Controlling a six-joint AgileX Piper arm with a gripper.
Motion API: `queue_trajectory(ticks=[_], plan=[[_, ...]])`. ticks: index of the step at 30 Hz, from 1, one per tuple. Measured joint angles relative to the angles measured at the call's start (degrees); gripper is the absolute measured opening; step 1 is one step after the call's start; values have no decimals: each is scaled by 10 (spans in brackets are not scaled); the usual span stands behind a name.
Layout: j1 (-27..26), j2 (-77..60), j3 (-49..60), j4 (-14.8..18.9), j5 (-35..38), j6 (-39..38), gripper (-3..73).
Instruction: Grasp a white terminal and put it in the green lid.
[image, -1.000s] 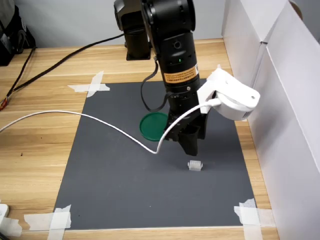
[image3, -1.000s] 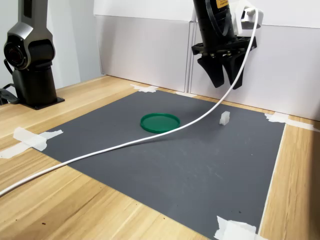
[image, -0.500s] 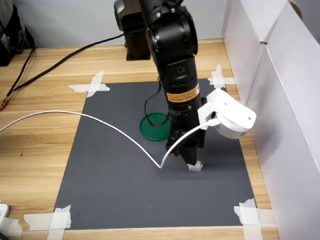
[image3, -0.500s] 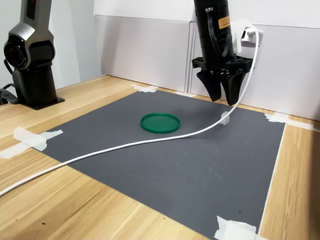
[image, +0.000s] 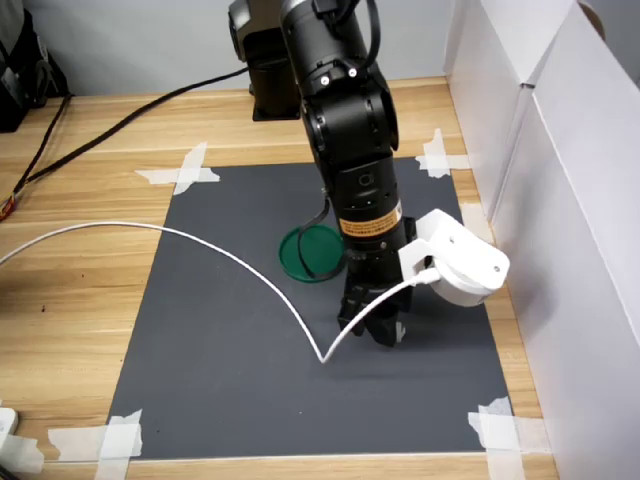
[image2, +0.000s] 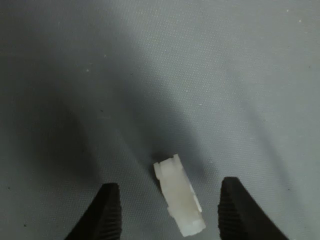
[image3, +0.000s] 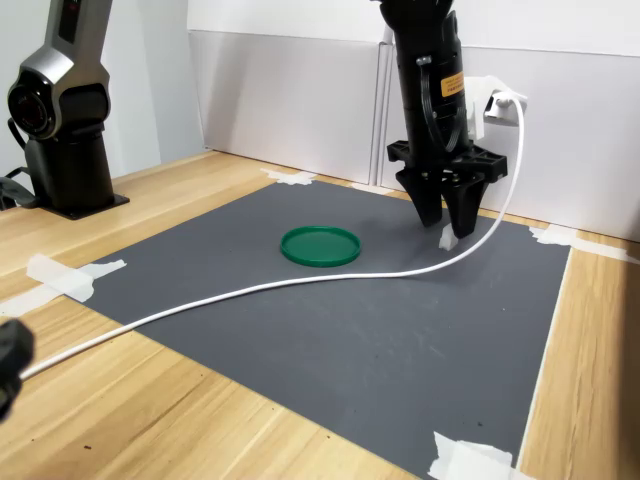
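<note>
The white terminal (image2: 178, 202) lies on the dark grey mat, between the two black fingertips of my gripper (image2: 172, 217). The jaws stand open, one on each side of the piece, with a gap to each. In the second exterior view my gripper (image3: 447, 228) is down at the mat and a sliver of the terminal (image3: 446, 238) shows between the fingers. The fingers of my gripper (image: 375, 328) hide the terminal in the first exterior view. The green lid (image: 306, 256) (image3: 320, 245) lies flat on the mat, a short way from the gripper, with nothing in it.
A white cable (image: 200, 245) (image3: 250, 292) runs from the wrist camera housing (image: 457, 267) across the mat (image: 230, 350). White panels (image: 560, 200) wall off the first exterior view's right. Tape strips (image: 180, 172) hold the mat's corners. Another arm's base (image3: 65, 150) stands at the second exterior view's left.
My gripper has come down from above the mat to the terminal. Its open fingers now straddle the piece, which has not moved. The cable sagged lower with the wrist.
</note>
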Motion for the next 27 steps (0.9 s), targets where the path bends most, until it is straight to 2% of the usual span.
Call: queue_trajectory(ticks=[16,19,21,23,27], plan=[[0,13,0,1,-13,0,499],[0,13,0,1,-13,3,479],[0,13,0,1,-13,6,441],[0,13,0,1,-13,6,371],[0,13,0,1,-13,6,159]])
